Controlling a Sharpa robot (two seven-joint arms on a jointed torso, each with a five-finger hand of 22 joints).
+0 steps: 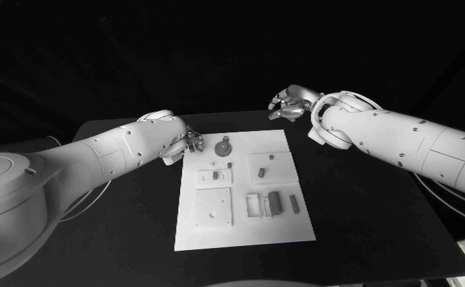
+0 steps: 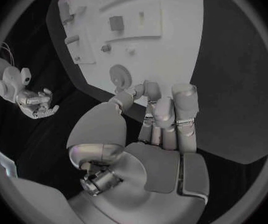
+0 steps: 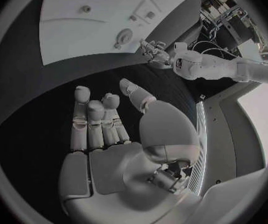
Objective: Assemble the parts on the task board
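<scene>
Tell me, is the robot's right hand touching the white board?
Apart. In the head view the right hand hangs beyond the far edge of the task board, with black table showing between its fingers and the board.

two smooth white arms with small dark screws; silver jointed hands; thin cables by the wrists.

Robotics lab: black table, white task board.

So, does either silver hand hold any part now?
Yes, most likely. The left hand is nearly closed, seemingly on a small part, and the right hand is open and holds nothing; both are near the white task board.
</scene>
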